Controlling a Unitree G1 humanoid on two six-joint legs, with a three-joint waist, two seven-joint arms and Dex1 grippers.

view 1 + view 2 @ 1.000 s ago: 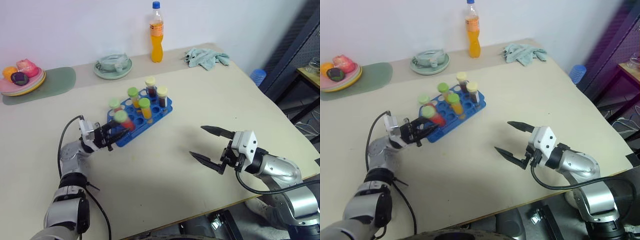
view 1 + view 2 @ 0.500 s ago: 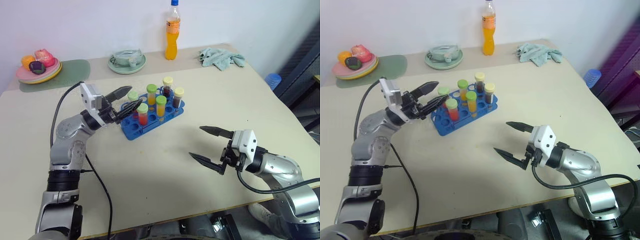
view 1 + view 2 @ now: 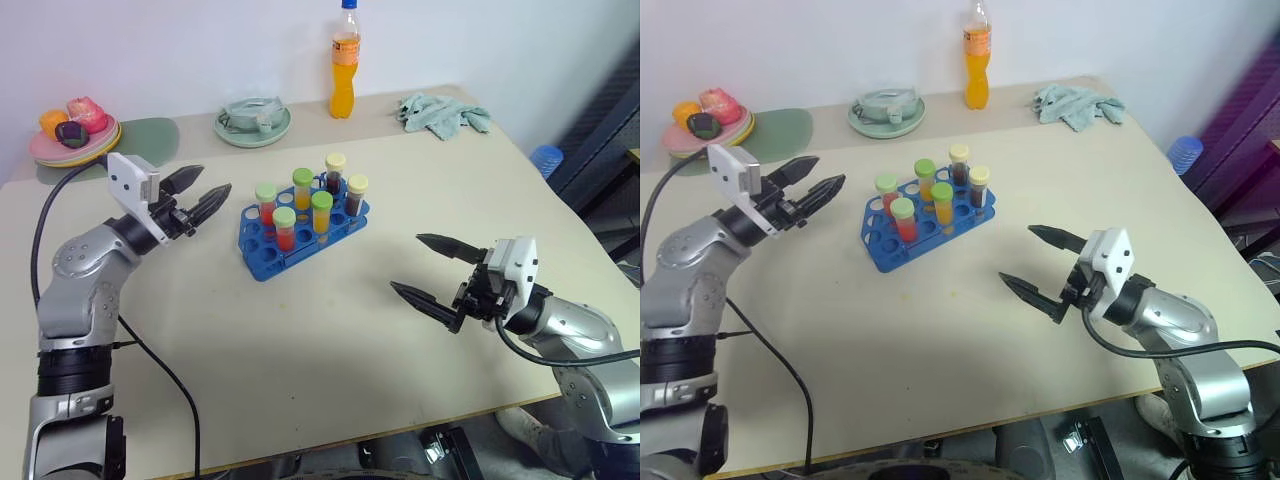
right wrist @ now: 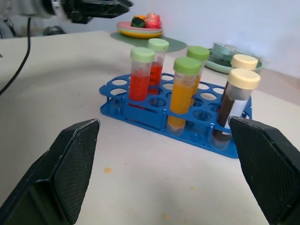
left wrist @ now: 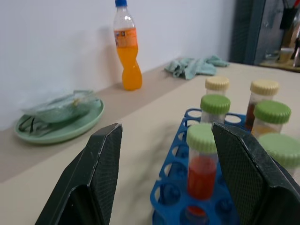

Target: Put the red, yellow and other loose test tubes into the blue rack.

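Six test tubes (image 3: 285,228) stand upright in the blue rack (image 3: 262,256) mid-tabletop (image 3: 330,330); none lies loose in sight; the left end effector (image 3: 203,194), apart and empty, hovers beside the rack and could tip tubes if it swings across; the right end effector (image 3: 432,270), wide apart, sits clear; the orange bottle (image 3: 344,62) label is unreadable.

A bright blue rack (image 3: 300,230) with a grid of round holes sits near the middle of the table. Six capped tubes (image 3: 322,212) stand upright in it: two red with green caps, two yellow-orange with green caps, two dark brown with pale yellow caps. Other holes are empty.
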